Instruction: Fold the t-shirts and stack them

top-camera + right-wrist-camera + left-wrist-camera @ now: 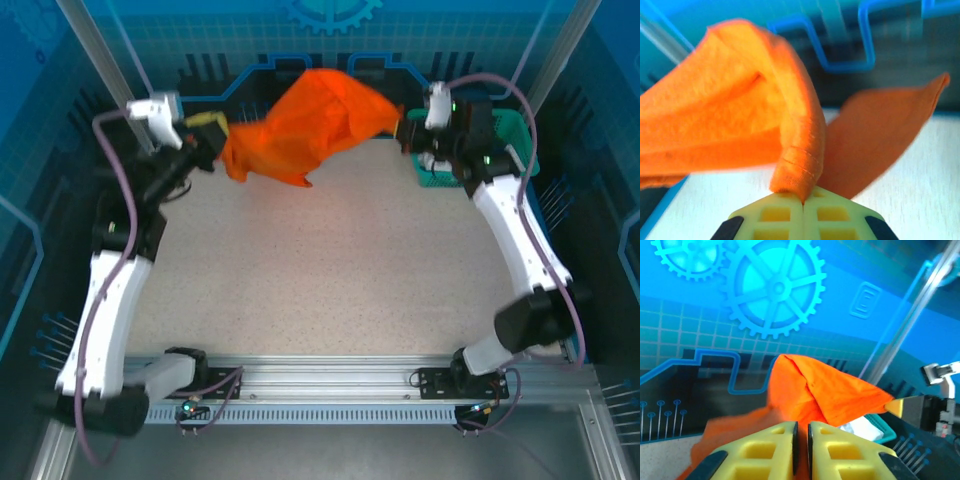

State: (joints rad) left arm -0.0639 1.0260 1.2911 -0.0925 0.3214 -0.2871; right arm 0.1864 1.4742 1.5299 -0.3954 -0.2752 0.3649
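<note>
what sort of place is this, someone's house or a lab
Probably a robot lab work cell, not a home: aluminium frame posts, a blue printed gear-and-circuit backdrop, and two robot arms bolted to a rail at a speckled table, holding an orange t-shirt.

Overhead view; wrist close-ups sharing orange t-shirt (310, 125)
</note>
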